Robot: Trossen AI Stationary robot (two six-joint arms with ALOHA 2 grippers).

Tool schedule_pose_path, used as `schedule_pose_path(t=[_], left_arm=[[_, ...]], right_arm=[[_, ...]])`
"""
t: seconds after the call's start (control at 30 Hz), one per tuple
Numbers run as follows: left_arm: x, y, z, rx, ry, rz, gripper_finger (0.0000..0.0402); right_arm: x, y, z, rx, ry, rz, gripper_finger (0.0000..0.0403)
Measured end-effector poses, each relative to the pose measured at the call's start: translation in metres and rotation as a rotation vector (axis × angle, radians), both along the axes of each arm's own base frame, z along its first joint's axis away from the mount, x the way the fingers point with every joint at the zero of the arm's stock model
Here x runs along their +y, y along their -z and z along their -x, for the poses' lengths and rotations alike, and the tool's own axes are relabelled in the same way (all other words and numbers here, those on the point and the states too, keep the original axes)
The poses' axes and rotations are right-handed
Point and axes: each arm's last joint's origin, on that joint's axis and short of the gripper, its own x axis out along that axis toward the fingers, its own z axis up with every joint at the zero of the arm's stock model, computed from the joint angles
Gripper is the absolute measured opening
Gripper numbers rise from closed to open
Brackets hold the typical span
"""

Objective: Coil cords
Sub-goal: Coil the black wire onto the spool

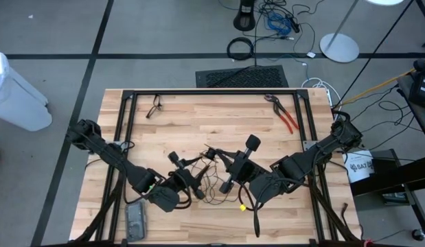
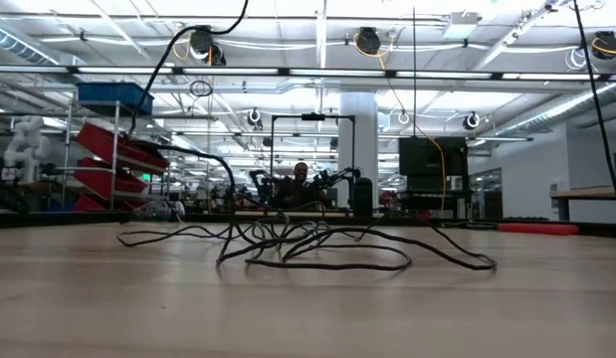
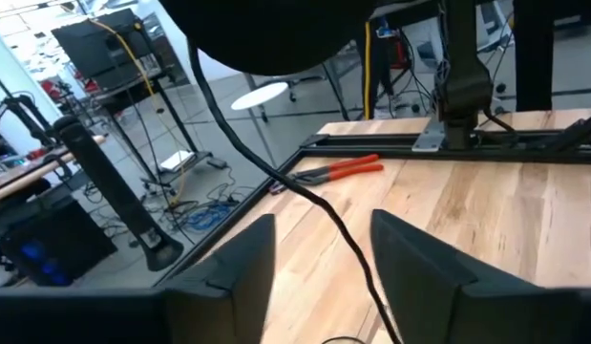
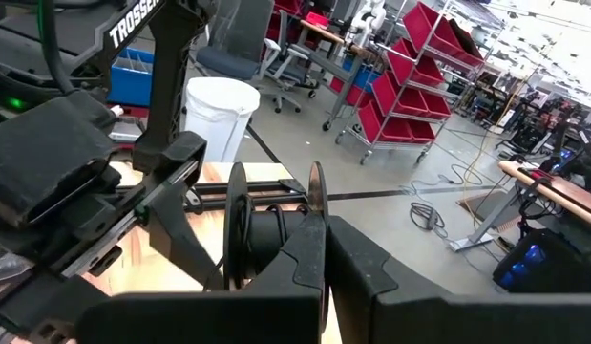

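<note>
High view: cord (image 1: 211,180) lies in loose, untidy loops mid-table, between and just beside the left gripper (image 1: 176,162) and right gripper (image 1: 232,175); no neat coil is formed, so most of the coiling seems left to do. Low view: cord (image 2: 317,244) sprawls flat in wide open loops, neither gripper in sight. Left wrist view: fingers (image 3: 410,263) apart, a cord (image 3: 324,205) strand running between them, not clamped; right wrist view: fingers (image 4: 295,263) pressed together, a black spool held by its rim.

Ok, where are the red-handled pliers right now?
High view: the pliers lie at the table's far right corner, away from both grippers.
</note>
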Motion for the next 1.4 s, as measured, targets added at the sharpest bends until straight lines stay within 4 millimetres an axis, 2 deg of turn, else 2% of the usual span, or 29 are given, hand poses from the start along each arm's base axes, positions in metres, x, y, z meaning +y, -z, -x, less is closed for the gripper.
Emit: schedule_pose_path(t=[0.1,0.27,0.33,0.97,1.1,1.4], left_arm=[[0.000,0.000,0.000,0.000,0.003,0.001,0.0129],[0.000,0.000,0.000,0.011,0.005,-0.012,0.0032],[0.000,0.000,0.000,0.020,0.007,-0.024,0.0010],[0.021,0.001,-0.015,0.041,0.056,0.025,0.0002],[0.024,0.001,-0.017,0.042,0.074,0.043,0.0002],[0.023,-0.001,-0.019,0.015,0.112,0.079,0.0001]], right_arm=[[0.000,0.000,0.000,0.000,0.000,0.000,0.0000],[0.000,0.000,0.000,0.001,0.000,0.001,0.0000],[0.000,0.000,0.000,0.000,0.000,0.000,0.0000],[-0.003,0.001,-0.002,-0.081,0.029,-0.112,0.0000],[-0.005,0.007,-0.009,-0.075,0.045,-0.113,0.0000],[-0.023,0.031,-0.038,-0.023,0.125,-0.080,0.0000]])
